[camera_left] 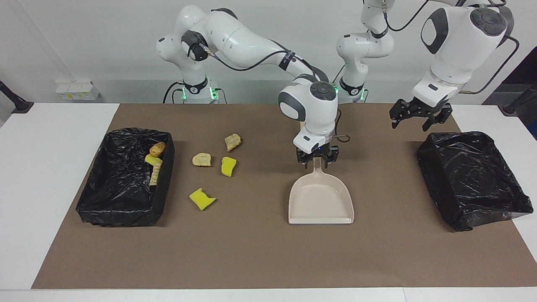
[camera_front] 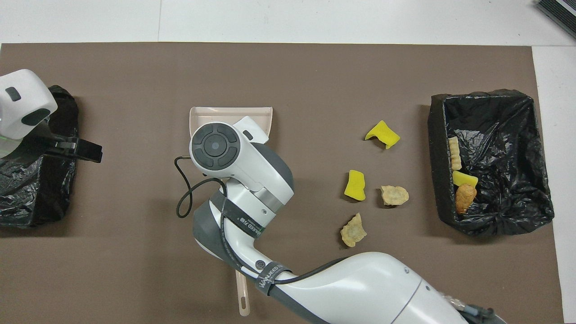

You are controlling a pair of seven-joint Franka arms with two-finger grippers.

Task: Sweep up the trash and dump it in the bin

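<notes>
Loose trash lies on the brown mat beside the bin (camera_left: 125, 217) at the right arm's end: two yellow sponge chunks (camera_left: 202, 199) (camera_left: 228, 166) and two tan lumps (camera_left: 202, 160) (camera_left: 232, 141). Three more scraps (camera_left: 155, 161) lie inside that bin. The beige dustpan (camera_left: 321, 201) rests flat near mid-table. My right gripper (camera_left: 317, 162) stands open astride its handle, fingers apart on either side. My left gripper (camera_left: 414, 121) hangs open in the air above the mat by the second bin (camera_left: 474, 180). From above, the sponges (camera_front: 382, 134) (camera_front: 355, 185) and lumps (camera_front: 394, 195) (camera_front: 353, 230) show plainly.
The second black-lined bin (camera_front: 27, 198) at the left arm's end holds nothing that shows. A beige brush handle (camera_front: 243, 297) pokes out from under the right arm, nearer to the robots than the dustpan. White table borders the mat.
</notes>
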